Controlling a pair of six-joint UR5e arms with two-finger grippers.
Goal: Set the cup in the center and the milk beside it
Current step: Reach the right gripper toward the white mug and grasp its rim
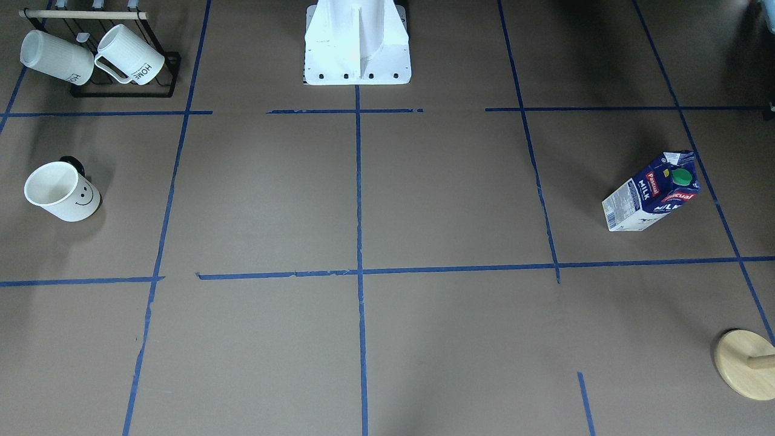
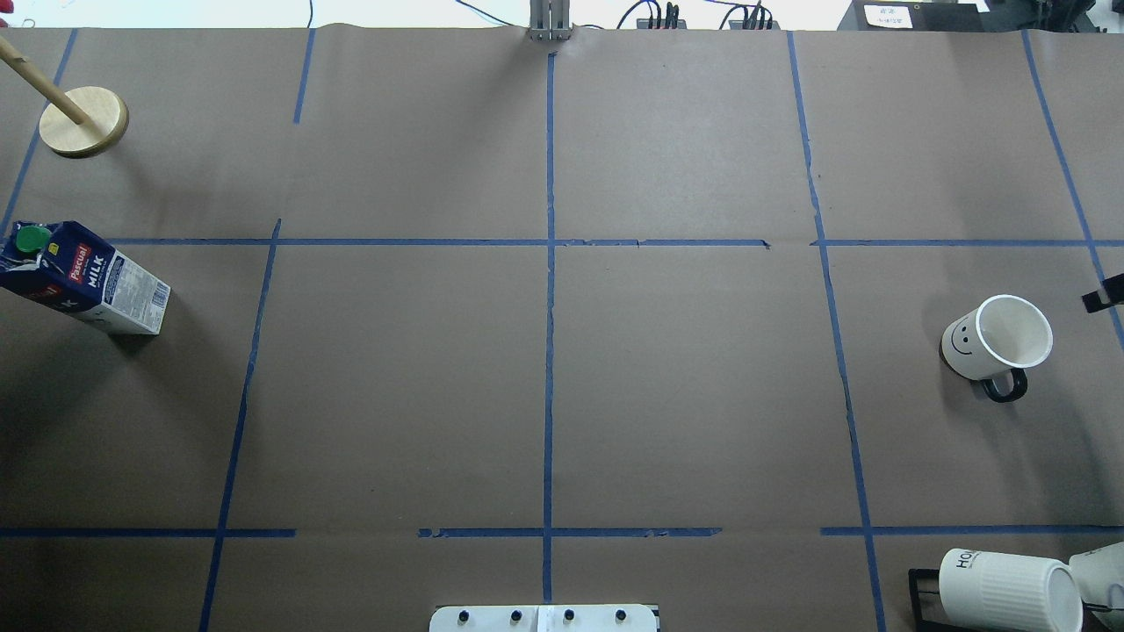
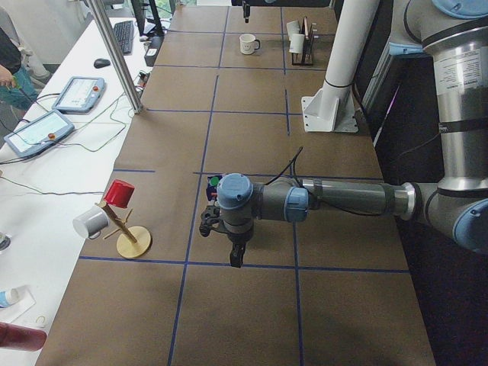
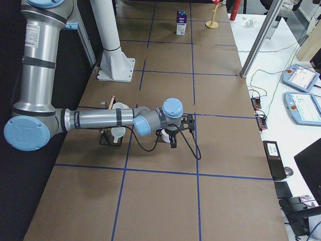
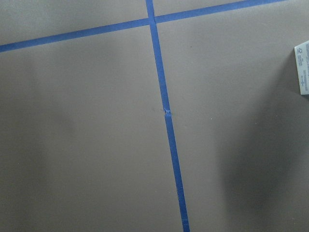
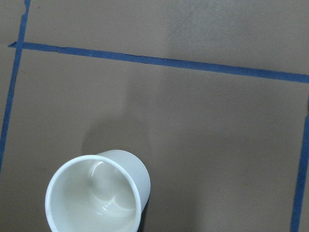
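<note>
Overhead exterior view: the cup (image 2: 997,338) is shown upright, mouth up, on the robot's right side of the table, well apart from the center crossing (image 2: 551,242). Its black handle is turned toward the robot and its drawn smiley toward the crossing. The right gripper (image 4: 173,142) is seen above or just beside the cup in the exterior right view, so the right arm is judged the nearer; whether it is spread or pressed together cannot be told. The milk carton (image 2: 83,279), long axis upright, stands far out on the left side, near the left gripper (image 3: 235,258), whose state likewise cannot be told. "Pascual" and "MILK" are read on the carton, and "HOME" on the ribbed mugs (image 1: 130,57) in the rack (image 1: 121,92).
</note>
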